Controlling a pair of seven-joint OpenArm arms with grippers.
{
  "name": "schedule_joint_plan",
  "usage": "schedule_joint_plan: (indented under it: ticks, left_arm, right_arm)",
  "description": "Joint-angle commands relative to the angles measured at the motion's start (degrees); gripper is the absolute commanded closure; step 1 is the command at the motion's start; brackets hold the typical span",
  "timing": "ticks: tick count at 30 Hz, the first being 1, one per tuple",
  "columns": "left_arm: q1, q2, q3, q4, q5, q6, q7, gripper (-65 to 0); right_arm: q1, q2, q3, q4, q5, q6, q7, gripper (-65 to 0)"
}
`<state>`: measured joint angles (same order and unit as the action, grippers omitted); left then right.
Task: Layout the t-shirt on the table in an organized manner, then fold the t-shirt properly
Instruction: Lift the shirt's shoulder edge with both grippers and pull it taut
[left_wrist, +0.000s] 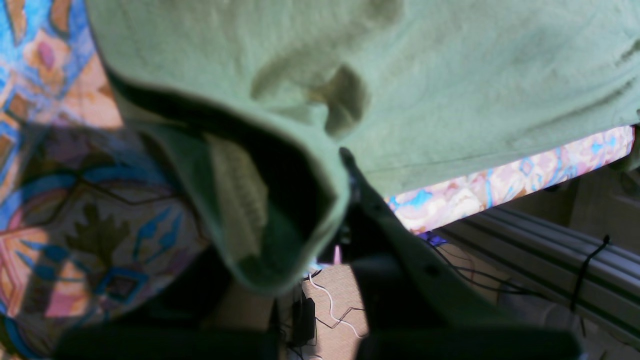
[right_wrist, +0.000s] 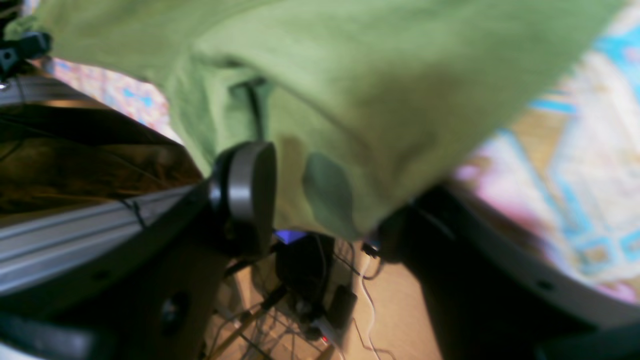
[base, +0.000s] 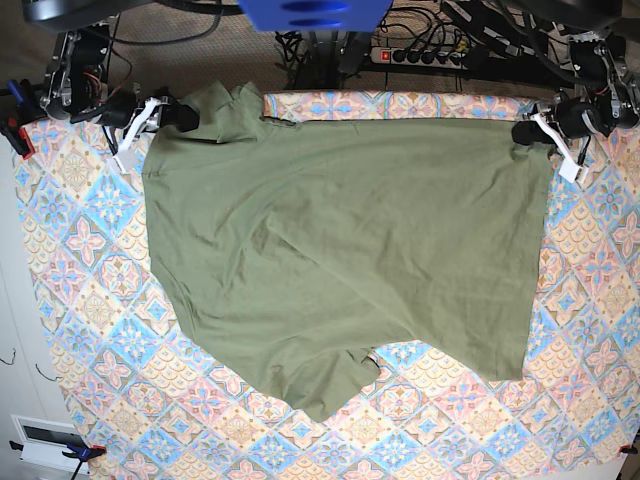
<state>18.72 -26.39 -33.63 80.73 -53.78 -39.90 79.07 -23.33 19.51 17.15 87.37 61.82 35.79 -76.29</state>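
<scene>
The t-shirt (base: 340, 260) lies spread over the table (base: 90, 330), filling most of the middle of the base view; its top edge runs along the far edge of the patterned cloth, from the upper left of the frame to the upper right. The fabric is largely flat, with long soft creases running diagonally across it — the lower hem ends in a loose point at the lower centre, where a small flap is turned under.

At the upper right of the base view the left gripper (base: 524, 132) sits at the shirt's corner. In the left wrist view its dark fingers (left_wrist: 365, 200) are pressed together on a fold of green fabric, which bunches into a pocket in the middle of that frame (the ribbed inside of a hem shows within it), so the jaws are clamped on the t-shirt.

At the upper left of the base view the right gripper (base: 185, 115) meets the opposite corner, where the cloth rises in a small rumpled peak. The right wrist view is blurred: a rounded grey pad (right_wrist: 245, 185) stands at centre left and a dark finger at lower right, clearly apart, with the green edge hanging between them — they do not grip it yet.
</scene>
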Motion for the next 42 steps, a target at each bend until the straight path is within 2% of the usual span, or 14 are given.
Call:
schedule_joint_plan:
  ticks: [1,3,8,10,20,24,28,32,35,42]
  left_arm:
    - [-0.3,-1.2,-0.5,0.7,-0.7,-0.1,-0.5,0.0]
    - [-0.3,-1.2,-0.5,0.7,-0.7,-0.1,-0.5,0.0]
    - [-0.3,-1.3,-0.5,0.7,-0.7,-0.1,-0.5,0.0]
    - [-0.3,-1.5,-0.5,0.7,-0.7,-0.1,-0.5,0.0]
    - [0.5,-4.4,-0.1,1.0,-0.9,-0.1,0.1,0.0]
    - [1.5,-7.1,4.1,1.0,-1.0,-0.1,0.2,0.0]
    - [2.2,-7.7,6.8,1.0,-1.0,-0.1,0.3,0.0]
    - [6.8,-7.7,6.4,7.9,-1.7,-0.1,0.2,0.0]
    - [10.8,-7.7,5.0,15.1,-3.2,-0.1,0.0,0.0]
    - [17.1,-7.6,-2.5,17.1,-7.6,-0.1,0.4,0.0]
  right_arm:
    - [-0.8,0.1,-0.8,-0.6,-3.0,-0.5,-3.7,-30.3]
    - [-0.8,0.0,-0.8,-0.6,-3.0,-0.5,-3.7,-26.2]
    - [-0.8,0.1,-0.5,-0.6,-3.0,-0.5,-3.7,-5.1]
    - [-0.8,0.1,-0.5,-0.2,-3.0,-0.5,-3.7,-0.5]
    - [-4.8,1.3,4.2,0.0,3.5,-0.4,-3.7,-0.2]
    - [-6.8,1.8,7.1,0.0,4.9,-0.3,-3.7,-0.2]
    - [-8.7,1.9,8.0,1.6,7.0,-0.2,-3.7,-0.2]
    - [-10.5,1.9,8.7,7.2,7.0,-0.1,-3.7,-0.2]
    - [-11.2,1.9,8.7,10.3,7.0,3.9,-3.7,-0.2]
    - [-12.3,1.9,8.7,13.3,7.0,4.2,-3.7,-0.2]
